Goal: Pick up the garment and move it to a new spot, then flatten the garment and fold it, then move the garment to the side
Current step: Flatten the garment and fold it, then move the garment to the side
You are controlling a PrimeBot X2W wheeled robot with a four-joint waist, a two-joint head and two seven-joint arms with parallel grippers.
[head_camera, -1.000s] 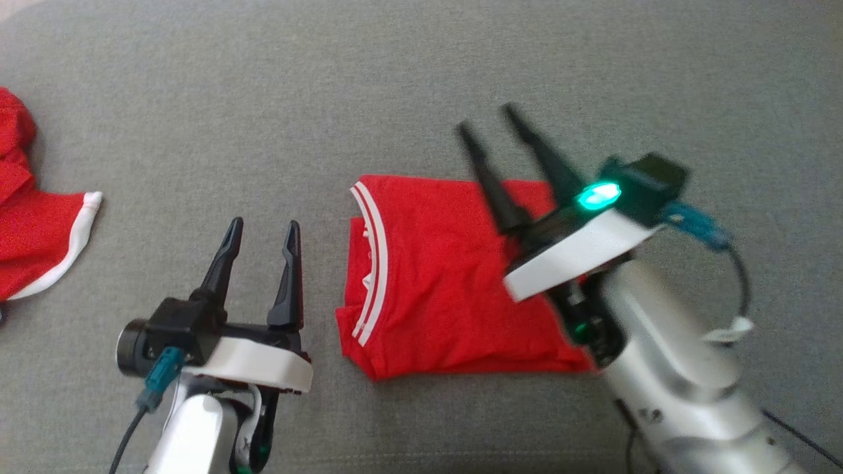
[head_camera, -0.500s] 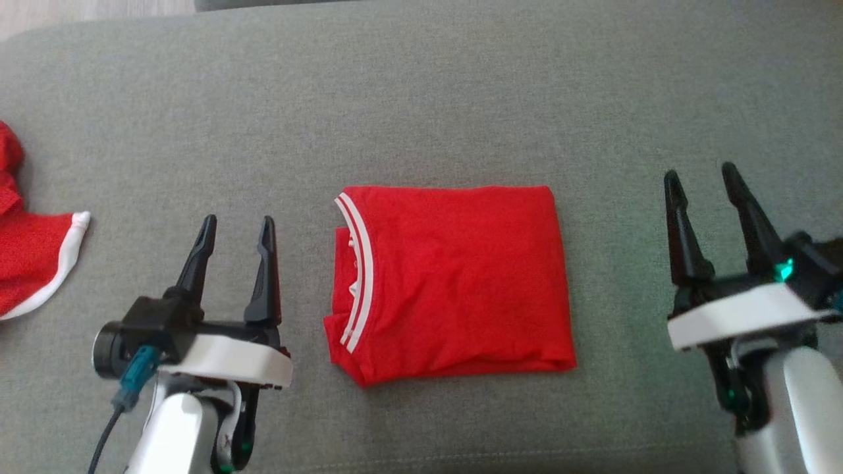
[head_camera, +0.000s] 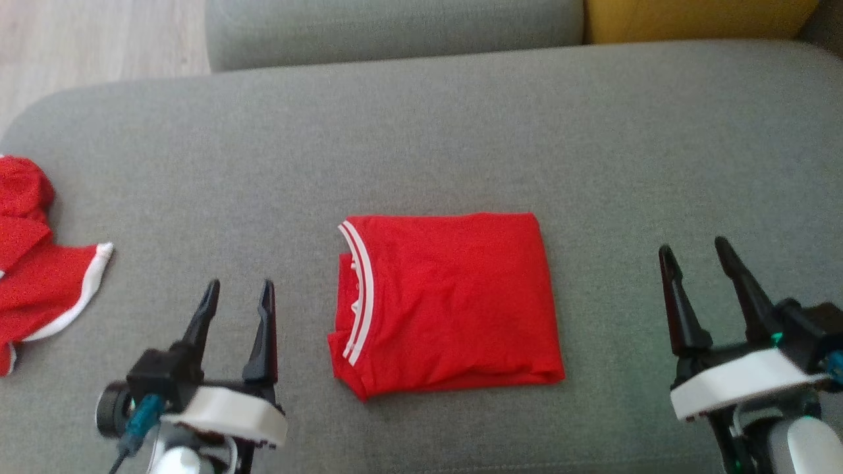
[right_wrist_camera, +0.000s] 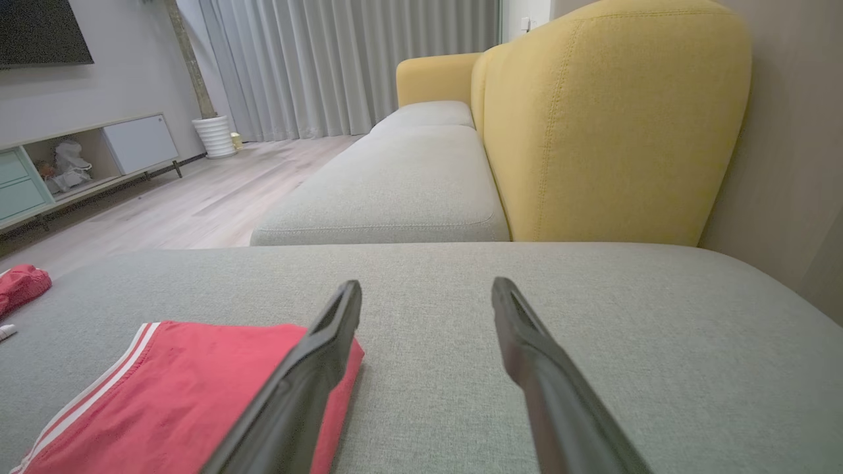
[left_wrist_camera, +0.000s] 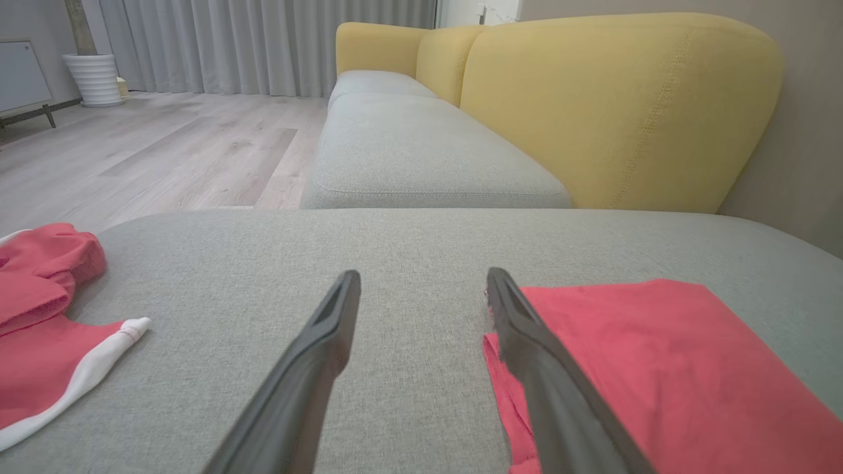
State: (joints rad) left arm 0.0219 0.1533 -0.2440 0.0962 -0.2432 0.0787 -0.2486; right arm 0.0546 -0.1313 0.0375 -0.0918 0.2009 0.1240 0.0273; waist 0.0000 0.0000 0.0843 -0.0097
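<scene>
The garment [head_camera: 448, 303] is red with white stripes along its left edge and lies folded into a neat rectangle in the middle of the grey cushion [head_camera: 421, 145]. It also shows in the left wrist view [left_wrist_camera: 658, 368] and the right wrist view [right_wrist_camera: 184, 395]. My left gripper [head_camera: 238, 289] stands open to the left of the garment, apart from it, with nothing between its fingers. My right gripper [head_camera: 693, 249] stands open to the right of it, also empty and clear of the cloth.
A second red garment with white trim [head_camera: 39, 276] lies crumpled at the cushion's left edge. A yellow sofa back [left_wrist_camera: 619, 105] and another grey seat [left_wrist_camera: 408, 151] lie beyond. Wooden floor [head_camera: 99, 46] shows at the far left.
My right gripper has drawn back off the folded garment to the right side. The head camera has tilted up, bringing the sofa back and floor into view. The garment lies where it was.
</scene>
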